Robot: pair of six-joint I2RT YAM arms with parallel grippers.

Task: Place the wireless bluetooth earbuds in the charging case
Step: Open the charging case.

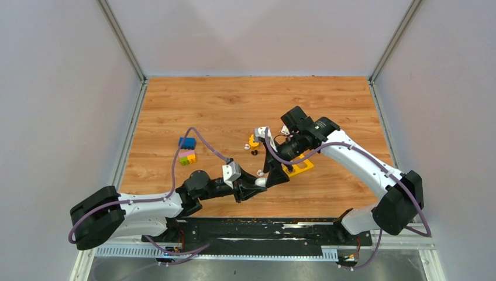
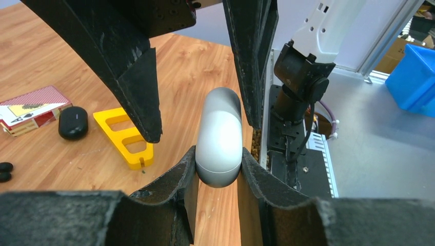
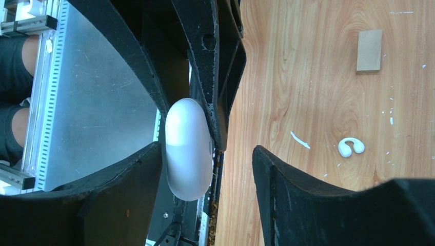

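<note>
Left jaws: clamped hard on the two long sides of a glossy white pill-shaped plastic charging case (image 2: 219, 138), lid closed, one rounded end pointing away from the wrist, held over the near edge of a light-brown wood-grain counter (image 1: 234, 99). Right jaws: spread wide around the free end of that same case, one finger against or just beside its flank, the other well apart from it; no grip there.

On the right half of the counter, a flat yellow plastic triangle frame (image 2: 125, 136) with slotted cut-outs. Beyond that in the left wrist view, a red patterned playing-card box (image 2: 31, 108), with a black oval plastic pod (image 2: 73, 122) just beside its corner, between box and triangle. On the left half, a blue toy brick (image 1: 187, 142), and near it a small cluster of green, pink and yellow bricks (image 1: 188, 158). In the right wrist view, a small tan rectangular block (image 3: 369, 49) flat on the wood.

Smallest, the wireless bluetooth earbuds (image 3: 351, 147) in sight, all out on the wood: a white hooked one in the right wrist view, well apart from the tan block and off to the side of the right jaws; two black buds (image 2: 4, 171) side by side at the left edge of the left wrist view, near the card box.
</note>
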